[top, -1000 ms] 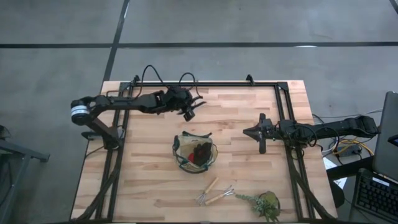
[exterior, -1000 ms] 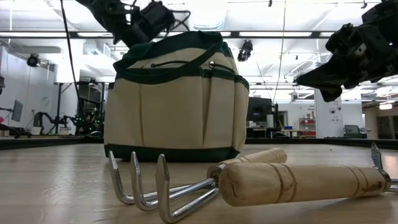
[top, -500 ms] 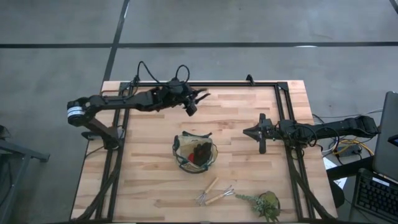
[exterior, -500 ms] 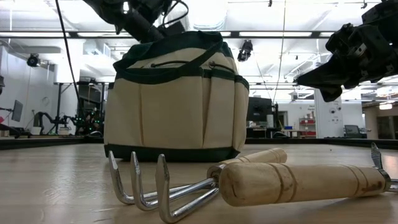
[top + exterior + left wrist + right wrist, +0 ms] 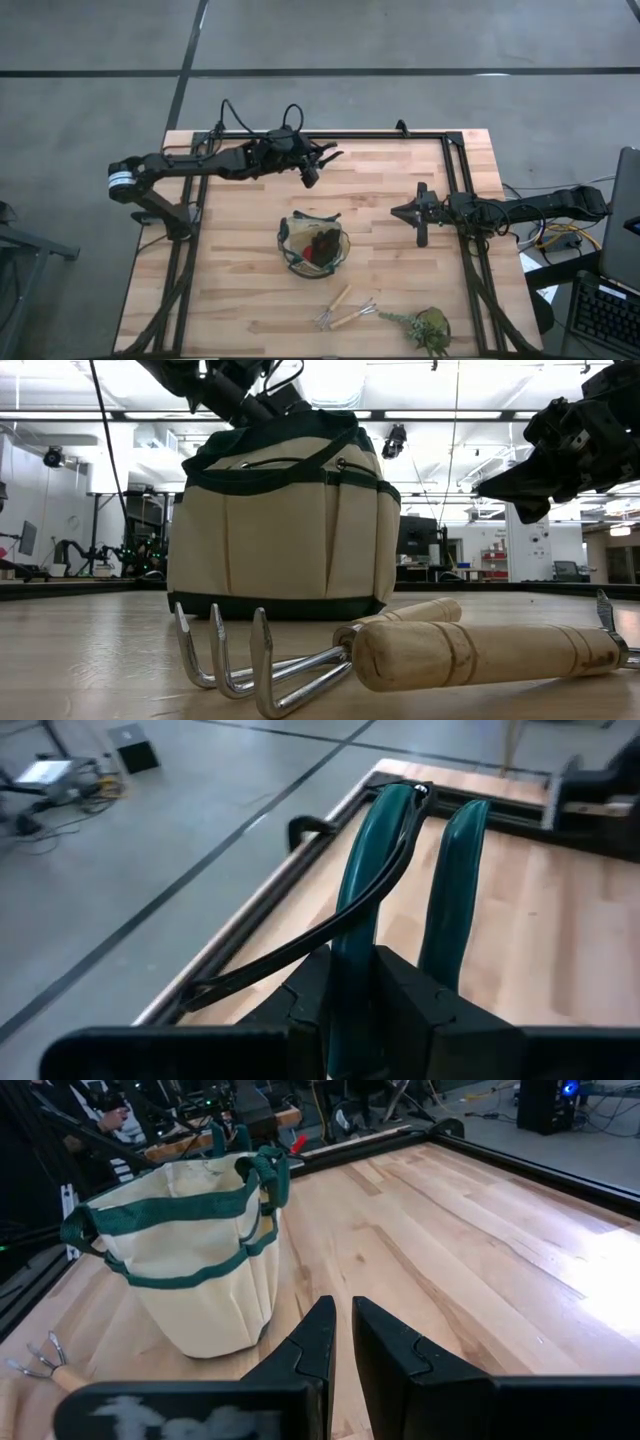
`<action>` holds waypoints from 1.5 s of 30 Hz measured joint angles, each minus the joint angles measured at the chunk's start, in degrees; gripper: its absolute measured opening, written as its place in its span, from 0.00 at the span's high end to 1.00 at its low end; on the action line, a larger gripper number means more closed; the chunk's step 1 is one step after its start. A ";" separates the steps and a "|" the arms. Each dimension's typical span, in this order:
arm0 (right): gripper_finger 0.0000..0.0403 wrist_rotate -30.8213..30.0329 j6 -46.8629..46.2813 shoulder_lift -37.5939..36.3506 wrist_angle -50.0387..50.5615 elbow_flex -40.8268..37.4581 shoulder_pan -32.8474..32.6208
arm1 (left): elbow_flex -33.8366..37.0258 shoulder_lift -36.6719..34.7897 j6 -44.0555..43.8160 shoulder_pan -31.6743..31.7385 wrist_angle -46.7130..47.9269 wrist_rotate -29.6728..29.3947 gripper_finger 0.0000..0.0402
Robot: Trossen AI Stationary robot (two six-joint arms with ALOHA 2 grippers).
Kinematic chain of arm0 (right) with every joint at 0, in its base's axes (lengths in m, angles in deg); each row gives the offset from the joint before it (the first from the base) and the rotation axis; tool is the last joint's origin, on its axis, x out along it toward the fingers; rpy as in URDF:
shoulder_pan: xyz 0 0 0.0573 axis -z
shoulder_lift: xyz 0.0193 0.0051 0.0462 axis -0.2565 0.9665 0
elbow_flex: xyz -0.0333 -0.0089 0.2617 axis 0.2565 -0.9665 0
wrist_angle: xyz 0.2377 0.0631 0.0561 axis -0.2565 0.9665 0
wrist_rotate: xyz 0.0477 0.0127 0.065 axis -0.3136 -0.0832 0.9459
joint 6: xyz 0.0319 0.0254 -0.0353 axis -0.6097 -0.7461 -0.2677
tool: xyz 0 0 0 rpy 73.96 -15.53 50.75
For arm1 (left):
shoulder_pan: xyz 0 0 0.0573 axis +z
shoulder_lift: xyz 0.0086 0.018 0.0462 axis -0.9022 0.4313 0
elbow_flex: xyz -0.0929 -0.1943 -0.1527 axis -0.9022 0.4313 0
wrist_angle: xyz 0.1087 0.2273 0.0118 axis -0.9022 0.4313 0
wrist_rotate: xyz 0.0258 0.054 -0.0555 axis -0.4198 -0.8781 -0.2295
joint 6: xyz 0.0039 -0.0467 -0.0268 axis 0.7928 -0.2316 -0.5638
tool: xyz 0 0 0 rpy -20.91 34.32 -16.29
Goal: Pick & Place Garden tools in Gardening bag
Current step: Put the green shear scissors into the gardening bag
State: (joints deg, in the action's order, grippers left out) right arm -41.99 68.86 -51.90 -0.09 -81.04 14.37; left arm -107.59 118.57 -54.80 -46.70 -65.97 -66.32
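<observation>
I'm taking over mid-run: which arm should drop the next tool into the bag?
Left. The left gripper is already shut on green-handled shears, raised beyond the gardening bag. The right gripper waits empty to the bag's right.

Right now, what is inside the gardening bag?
From above, the gardening bag holds a red-and-black bundle. Anything under that bundle is covered, so I cannot tell.

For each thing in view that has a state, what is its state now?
left gripper: shut on pruning shears, held above the table's far side
right gripper: nearly shut, empty
gardening bag: upright, open, red-and-black bundle inside
two fork tools: lying on the table
</observation>
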 joint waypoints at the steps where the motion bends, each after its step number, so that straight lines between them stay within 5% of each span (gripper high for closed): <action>1: 0.92 -0.01 0.01 0.00 -0.02 0.00 0.00 | 0.00 0.02 -0.23 -0.03 -0.32 0.80 0.85; 45: 0.92 0.15 0.01 -0.12 -3.38 0.00 0.00 | 0.57 5.09 -2.28 -8.01 -21.65 10.21 0.85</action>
State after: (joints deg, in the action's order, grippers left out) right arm -41.84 68.88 -52.02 -3.46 -81.04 14.37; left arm -107.02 123.66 -57.09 -54.71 -87.62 -56.11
